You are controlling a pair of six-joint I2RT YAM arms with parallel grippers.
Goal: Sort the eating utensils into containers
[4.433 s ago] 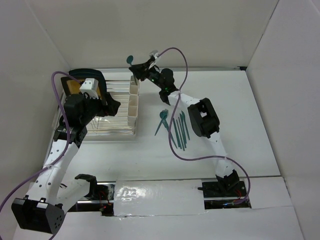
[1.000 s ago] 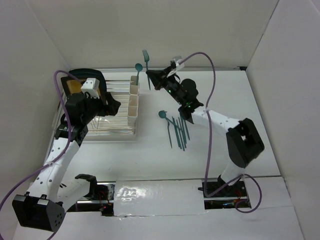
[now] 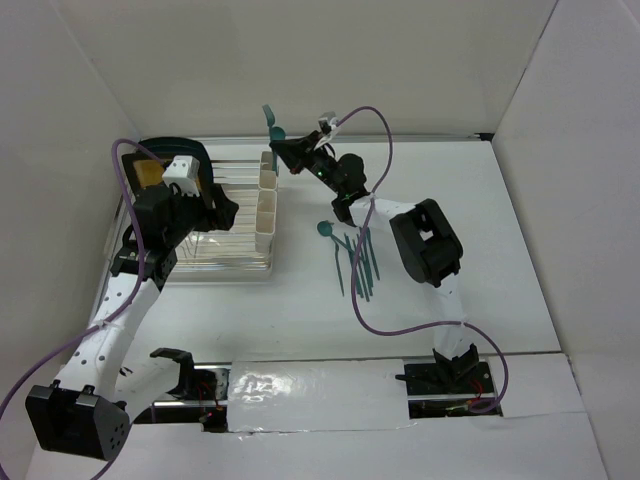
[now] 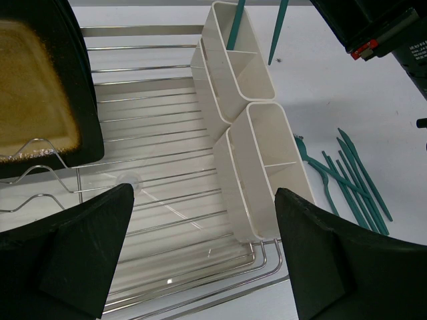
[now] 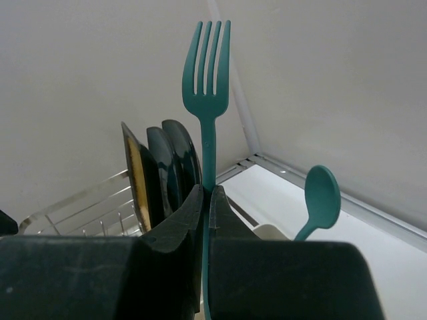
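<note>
My right gripper [image 3: 284,149] is shut on a teal fork [image 3: 269,116], held upright with its tines up; in the right wrist view the fork [image 5: 208,87] rises from between the closed fingers [image 5: 180,227]. In the left wrist view its handle [image 4: 278,30] hangs by the right rim of the far cup. A teal spoon [image 3: 279,133] stands in that far cup, also seen from the right wrist [image 5: 320,195]. The cream-white cups [image 3: 266,205] sit in a row on the rack's right side. Several teal utensils [image 3: 358,262] lie on the table. My left gripper [image 4: 207,267] is open and empty over the rack.
The wire dish rack [image 3: 215,250] holds a yellow-and-black plate [image 4: 33,100] and dark plates [image 5: 167,167] at its left. White walls close in at the back and sides. The right arm's purple cable [image 3: 372,120] loops above the table.
My right gripper has carried the fork left, from right of the cups to the far cup. Earlier it held the spoon, which now stands in that cup. The left arm is unchanged.
</note>
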